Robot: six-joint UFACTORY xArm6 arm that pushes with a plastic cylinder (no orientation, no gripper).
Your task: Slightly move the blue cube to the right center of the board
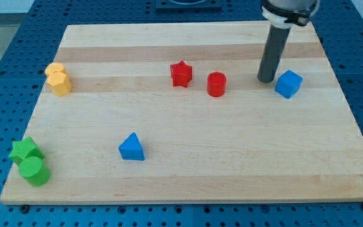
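Wooden board (188, 176) with 7 blocks; the blue cube (288, 84) lies near the board's right edge, toward its far right corner, with my tip (266, 80) just beside it on the view's left and holding nothing. A red cylinder (216, 84) and red star (181, 74) lie further left, a blue triangular block (132, 147) toward the near edge, 2 yellow blocks (58, 79) by the left edge, and a green star (24, 151) and green cylinder (35, 171) at the near left corner.

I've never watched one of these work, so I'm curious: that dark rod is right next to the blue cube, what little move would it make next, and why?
Probably a short push toward the view's bottom right. My tip sits just to the view's left of the blue cube, close beside it. The cube lies near the board's right edge but toward the view's top, so nudging it slightly downward along that side should bring it nearer the right center.
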